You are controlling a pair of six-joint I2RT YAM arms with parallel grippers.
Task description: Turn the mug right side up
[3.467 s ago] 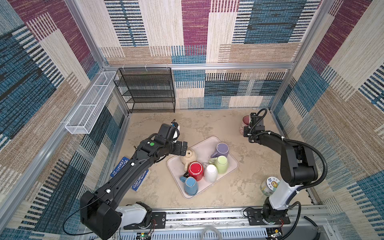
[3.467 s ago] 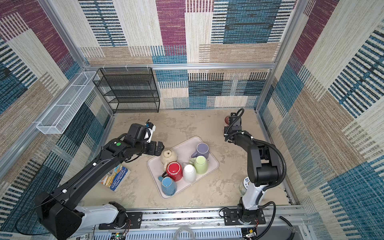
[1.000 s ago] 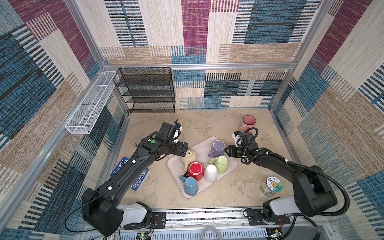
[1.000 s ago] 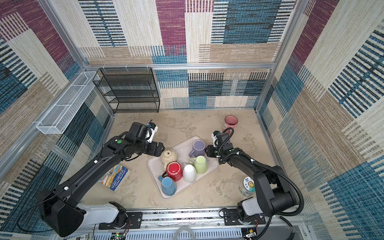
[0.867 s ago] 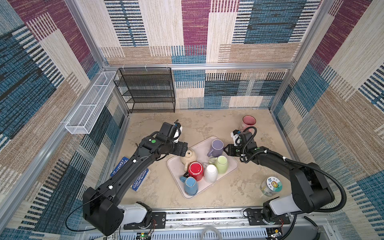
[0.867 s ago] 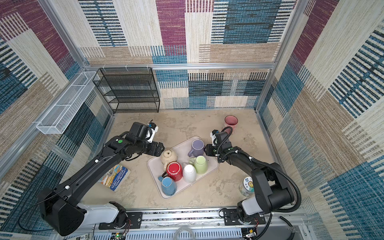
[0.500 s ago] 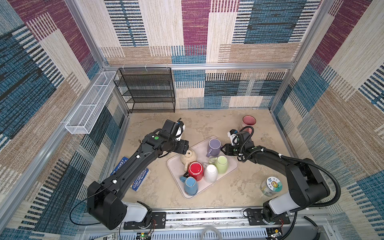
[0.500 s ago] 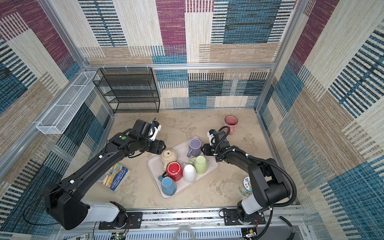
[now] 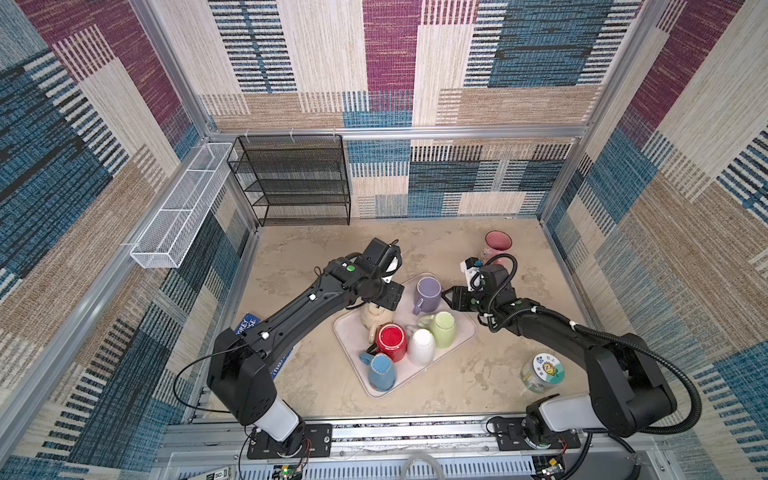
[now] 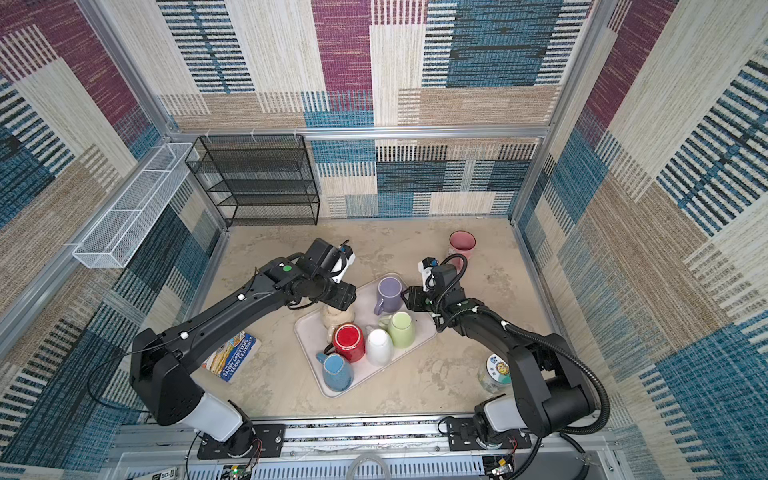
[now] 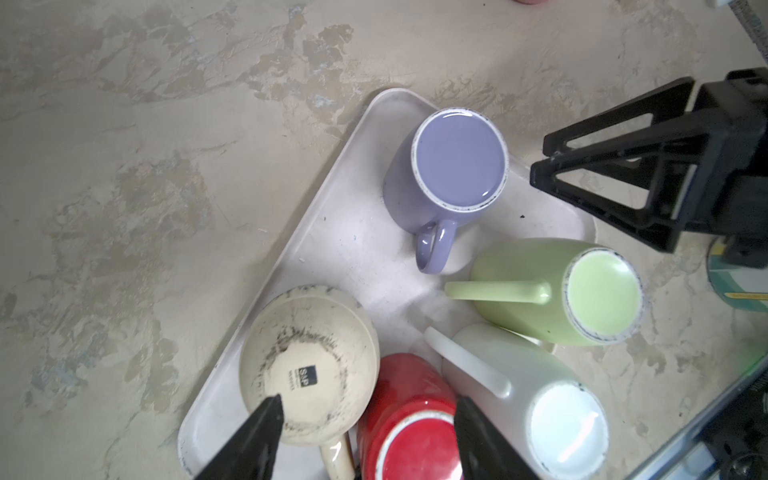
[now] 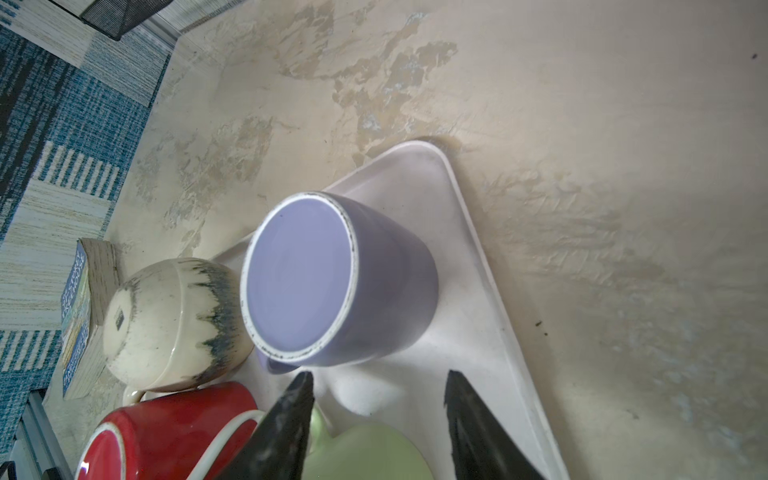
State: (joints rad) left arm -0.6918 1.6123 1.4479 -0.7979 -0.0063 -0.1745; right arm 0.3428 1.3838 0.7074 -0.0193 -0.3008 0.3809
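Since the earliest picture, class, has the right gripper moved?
Yes. In a top view the right gripper has come forward and left, away from the pink mug near the back wall, to the purple mug on the tray.

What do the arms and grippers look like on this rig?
Both are black jointed arms on white base sections. The left arm has a green dot near the wrist; the right arm carries a ribbed black hose. The left gripper and right gripper have black pointed fingers; the right's are open triangular frames.
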